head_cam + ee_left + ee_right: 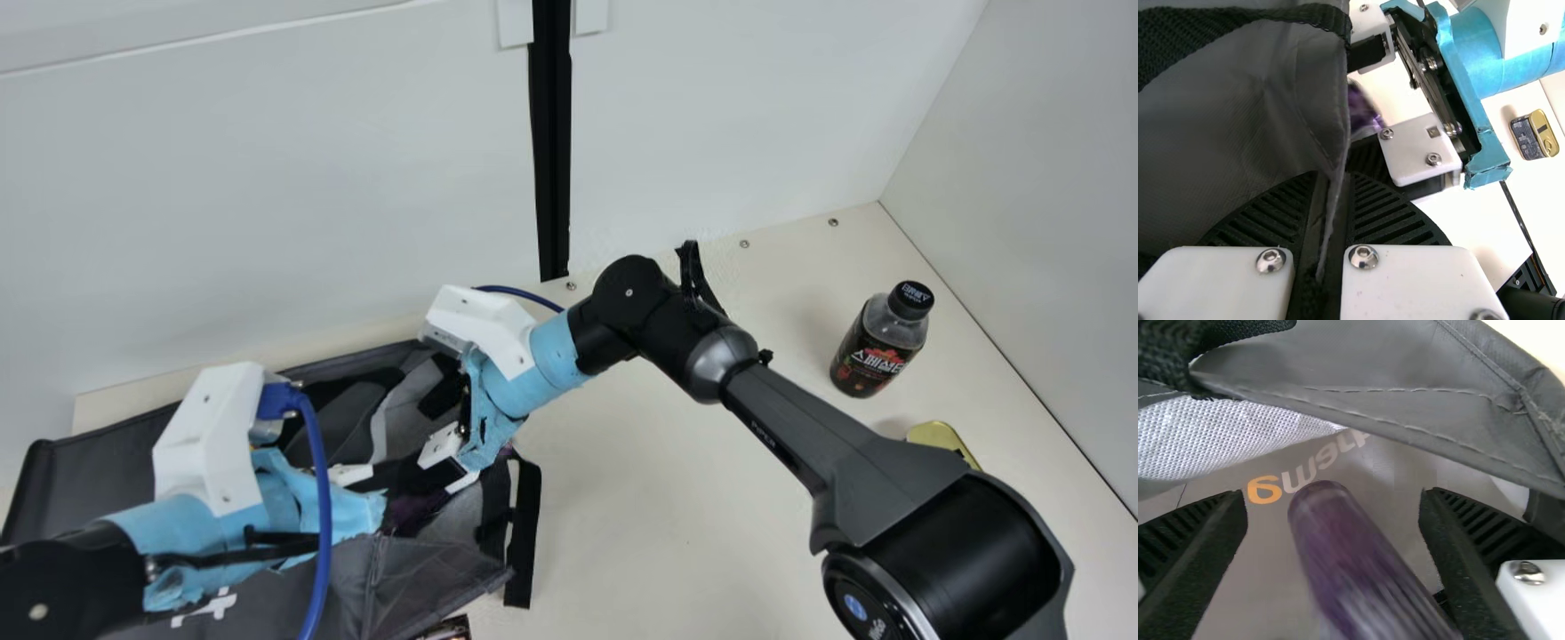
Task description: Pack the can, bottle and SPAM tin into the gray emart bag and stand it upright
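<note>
Bag [80,480], gray and creased, had its edge clenched by the left tool [351,474]; the right tool [442,446] gaped near the purple can [1351,560].

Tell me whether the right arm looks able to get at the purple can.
Probably yes: the right gripper has its jaws open, one to either side of the purple can, with nothing in between.
</note>
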You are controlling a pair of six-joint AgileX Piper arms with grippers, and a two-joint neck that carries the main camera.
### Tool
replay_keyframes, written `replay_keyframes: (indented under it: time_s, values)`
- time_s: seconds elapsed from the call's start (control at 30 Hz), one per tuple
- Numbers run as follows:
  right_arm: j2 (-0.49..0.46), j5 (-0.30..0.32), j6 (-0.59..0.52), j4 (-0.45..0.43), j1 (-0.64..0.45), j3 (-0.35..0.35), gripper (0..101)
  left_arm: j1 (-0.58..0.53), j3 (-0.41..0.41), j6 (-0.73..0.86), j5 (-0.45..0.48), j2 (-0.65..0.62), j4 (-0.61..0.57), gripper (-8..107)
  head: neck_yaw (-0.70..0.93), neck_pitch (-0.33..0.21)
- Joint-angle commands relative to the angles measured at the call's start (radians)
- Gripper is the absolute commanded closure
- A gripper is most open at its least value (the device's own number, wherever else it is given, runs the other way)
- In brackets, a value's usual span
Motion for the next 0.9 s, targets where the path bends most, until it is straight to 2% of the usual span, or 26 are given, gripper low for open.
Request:
replay_keyframes:
  time_s: [0.0, 0.37, 0.87]
  values:
    - [-0.004, 0.000, -0.004, 0.000, -0.006, 0.003, 6, 0.000, 0.000, 0.000, 0.000, 0.000, 0.000, 107, -0.002, -0.021]
    - [-0.035, 0.030, -0.029, -0.004, -0.067, 0.027, 6, 0.000, 0.000, 0.000, 0.000, 0.000, 0.000, 107, -0.002, -0.021]
    - [-0.098, 0.126, -0.079, -0.011, -0.192, 0.032, 6, 0.000, 0.000, 0.000, 0.000, 0.000, 0.000, 107, -0.002, -0.021]
